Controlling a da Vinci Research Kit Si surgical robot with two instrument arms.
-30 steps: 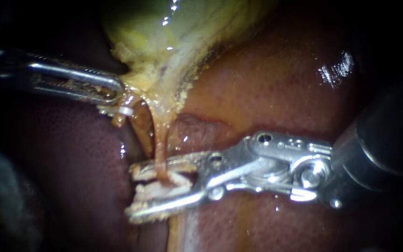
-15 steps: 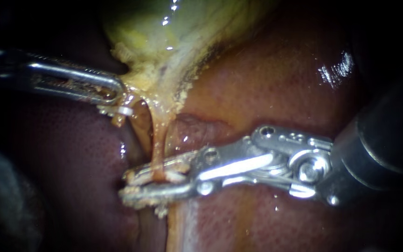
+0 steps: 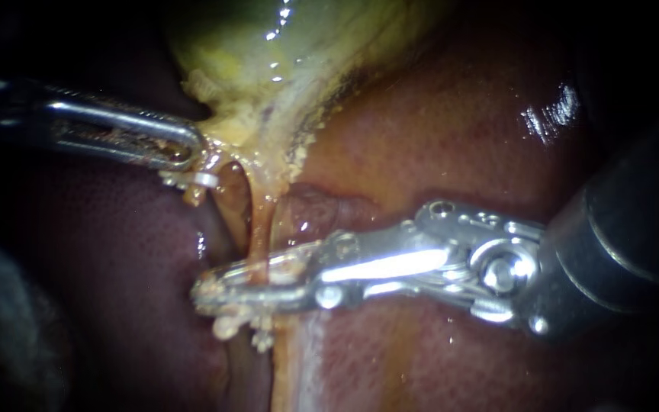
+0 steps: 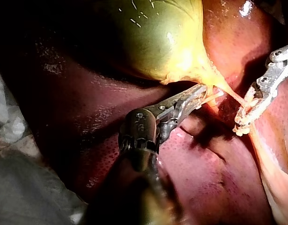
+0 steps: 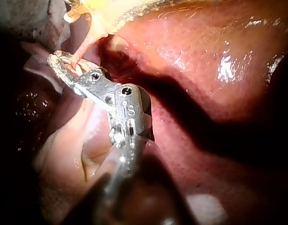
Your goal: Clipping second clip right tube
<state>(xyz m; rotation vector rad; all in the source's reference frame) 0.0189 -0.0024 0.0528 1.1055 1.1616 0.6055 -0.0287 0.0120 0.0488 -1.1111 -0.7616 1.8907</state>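
The green-yellow gallbladder (image 4: 153, 37) narrows to a pale yellow neck. My left instrument (image 4: 200, 93) reaches that neck from below the gallbladder, its jaws lying nearly together and, as far as the glare allows, pinching the neck's edge from two sides. A thin tube (image 4: 228, 92) runs off the gallbladder's neck, away from my left instrument, into my right instrument (image 4: 241, 123), whose jaws are closed across it with pale crumbs clinging to them. Dark red liver (image 4: 204, 187) lies beneath the gallbladder and both instruments.

The right tube (image 3: 259, 221) is seen as a thin, wet amber strand, drawn taut from the gallbladder (image 3: 268, 61) neck toward 6 o'clock. Its lower end is clamped between the right instrument (image 3: 223, 294) jaws.
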